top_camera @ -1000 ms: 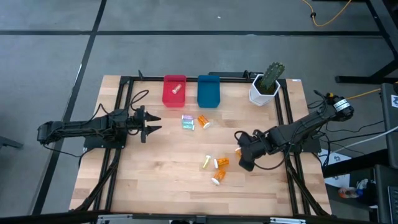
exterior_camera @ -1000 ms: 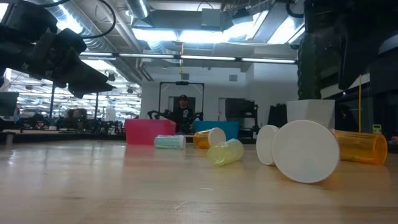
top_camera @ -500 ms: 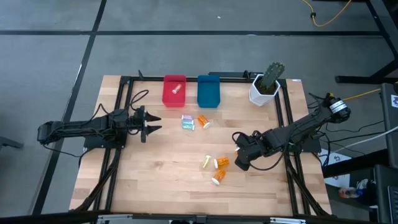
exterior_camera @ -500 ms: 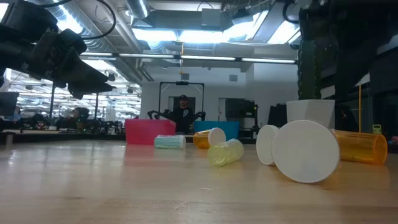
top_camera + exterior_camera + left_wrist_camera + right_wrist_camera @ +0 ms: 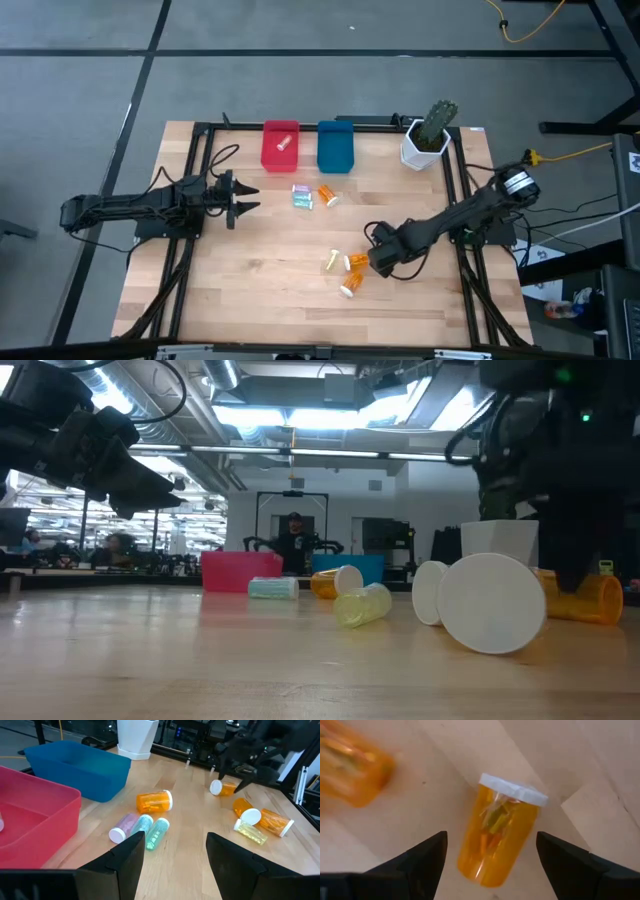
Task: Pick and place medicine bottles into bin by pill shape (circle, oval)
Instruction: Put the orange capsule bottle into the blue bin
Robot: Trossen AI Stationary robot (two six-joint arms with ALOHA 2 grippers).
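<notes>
Medicine bottles lie on their sides mid-table: a pale cluster [image 5: 301, 197] with an orange one [image 5: 327, 195] beside it, and nearer the front a yellow one [image 5: 331, 262] and two orange ones [image 5: 356, 262]. My right gripper [image 5: 491, 840] points down, open, over another orange bottle with a white cap [image 5: 500, 837]; its fingers stand on either side of the bottle without touching it. My left gripper [image 5: 175, 855] waits open at the table's left [image 5: 243, 198], aimed at the pale cluster [image 5: 142, 826].
A red bin [image 5: 280, 146] with one bottle in it and a blue bin [image 5: 336, 147] stand at the far edge. A white pot with a cactus [image 5: 428, 140] is at the far right. A person shows in the room behind [image 5: 293, 540].
My right gripper has come down toward the white-capped orange bottle, shifting a little toward the table's left and rolling at the wrist. No bottle has moved.
</notes>
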